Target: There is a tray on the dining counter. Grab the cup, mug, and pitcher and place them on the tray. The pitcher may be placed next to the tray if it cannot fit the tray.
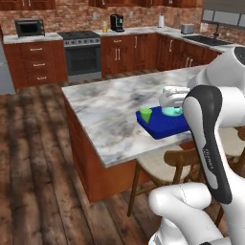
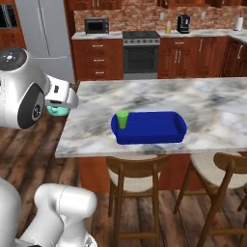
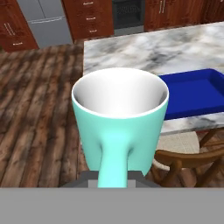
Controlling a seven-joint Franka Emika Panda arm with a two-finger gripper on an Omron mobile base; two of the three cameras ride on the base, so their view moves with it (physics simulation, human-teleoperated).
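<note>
My gripper (image 2: 59, 108) is shut on the handle of the light teal mug (image 3: 119, 118), which hangs upright in the air with its white inside empty. In the right base view the mug (image 2: 58, 111) is just off the left end of the dining counter (image 2: 193, 96). The blue tray (image 2: 154, 131) lies near the counter's front edge, to the right of the mug. The green cup (image 2: 123, 119) stands upright in the tray's left corner. Far off on the back worktop stands the small yellow-orange pitcher (image 2: 168, 28), beside the coffee machine.
Wooden stools (image 2: 137, 169) are tucked under the counter's front edge below the tray. A stove (image 2: 141, 53) and wood cabinets line the back wall, with a fridge (image 2: 46, 29) at the left. Open wood floor lies left of the counter.
</note>
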